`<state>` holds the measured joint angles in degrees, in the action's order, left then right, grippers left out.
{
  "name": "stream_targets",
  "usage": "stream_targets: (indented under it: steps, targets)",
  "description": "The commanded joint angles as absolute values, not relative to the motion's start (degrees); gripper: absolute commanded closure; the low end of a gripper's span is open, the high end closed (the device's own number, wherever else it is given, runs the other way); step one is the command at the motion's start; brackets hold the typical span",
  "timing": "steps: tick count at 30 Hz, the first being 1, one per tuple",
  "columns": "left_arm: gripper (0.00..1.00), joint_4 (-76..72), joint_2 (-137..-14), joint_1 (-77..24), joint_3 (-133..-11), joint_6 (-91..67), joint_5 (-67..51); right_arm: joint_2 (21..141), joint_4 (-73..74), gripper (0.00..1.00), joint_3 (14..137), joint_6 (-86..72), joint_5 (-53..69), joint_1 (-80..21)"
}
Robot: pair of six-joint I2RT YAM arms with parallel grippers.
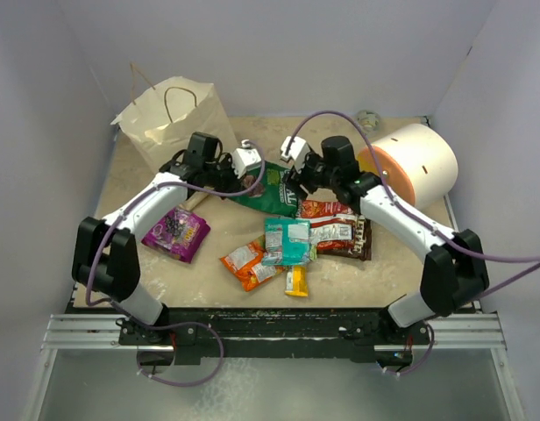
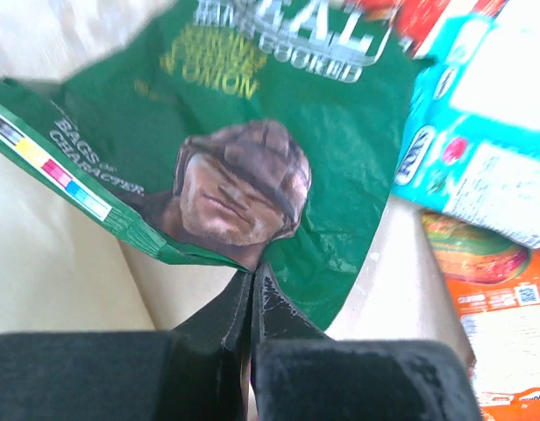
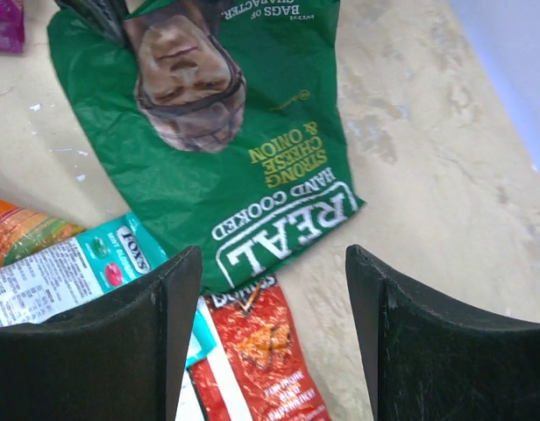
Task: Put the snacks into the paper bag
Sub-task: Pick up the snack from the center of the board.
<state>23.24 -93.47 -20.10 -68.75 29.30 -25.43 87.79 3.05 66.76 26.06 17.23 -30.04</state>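
Firmly — left gripper (image 2: 251, 279) pinches green chip bag (image 2: 331, 149) by its edge.

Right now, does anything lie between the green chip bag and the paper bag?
Yes, the left arm does. The left gripper is shut on the green chip bag's edge; only the left arm itself lies between that and the paper bag.

Orange-faced cream cylinder (image 1: 419, 162) on its side at far right, small grey object (image 1: 368, 117) just behind, beige tabletop (image 1: 384, 272)

Pale walls (image 1: 279, 53), beige tabletop (image 1: 209, 282) — scuffed, speckled
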Motion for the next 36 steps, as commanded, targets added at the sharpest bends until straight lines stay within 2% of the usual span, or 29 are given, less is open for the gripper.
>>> stream_targets:
  steps: [1,8,14,22,27,36]
  targets:
    - [1.0,27.7,-88.3,-23.2,-76.3,40.0,-29.6,82.3,2.6,0.3,65.9,24.4,18.7,-26.8]
    - [1.0,39.7,-88.2,-26.8,-90.0,49.8,-28.5,75.6,5.5,0.28,65.4,23.0,21.5,-23.4]
    - [1.0,43.9,-87.7,-27.5,-94.7,58.2,-30.1,71.2,4.7,0.24,62.9,23.3,22.8,-23.1]
    - [1.0,45.3,-88.1,-30.2,-91.7,53.3,-30.3,68.5,6.4,0.18,58.3,27.9,33.7,-23.3]
    - [1.0,42.9,-84.3,-32.0,-86.6,52.5,-29.8,69.6,4.1,0.12,56.3,28.9,30.4,-23.5]
    - [1.0,44.0,-82.3,-32.4,-84.2,53.3,-30.8,70.6,4.0,0.12,59.6,31.2,24.7,-23.4]
